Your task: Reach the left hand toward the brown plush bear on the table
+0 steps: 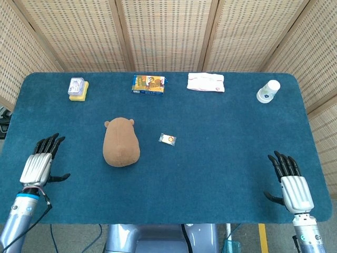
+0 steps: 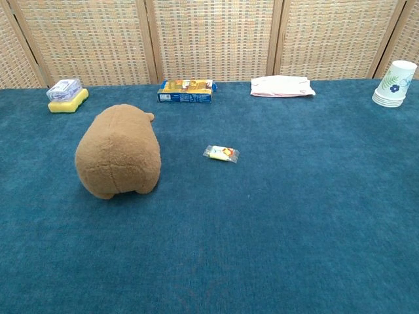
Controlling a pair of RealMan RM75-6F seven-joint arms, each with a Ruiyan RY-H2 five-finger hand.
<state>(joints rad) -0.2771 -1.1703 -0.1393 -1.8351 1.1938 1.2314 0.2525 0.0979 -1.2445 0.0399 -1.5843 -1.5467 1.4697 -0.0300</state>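
The brown plush bear (image 1: 120,142) lies on the blue table, left of centre, head pointing to the far side; the chest view shows its back (image 2: 119,152). My left hand (image 1: 40,162) hovers near the front left edge, fingers spread and empty, well to the left of the bear and apart from it. Near the front right corner my right hand (image 1: 291,182) stays flat with fingers apart, holding nothing. Neither hand appears in the chest view.
A small wrapped candy (image 1: 167,139) lies right of the bear. Along the far edge stand a yellow sponge with a clear box (image 1: 77,88), a blue snack box (image 1: 148,84), a white folded cloth (image 1: 206,82) and stacked paper cups (image 1: 268,91).
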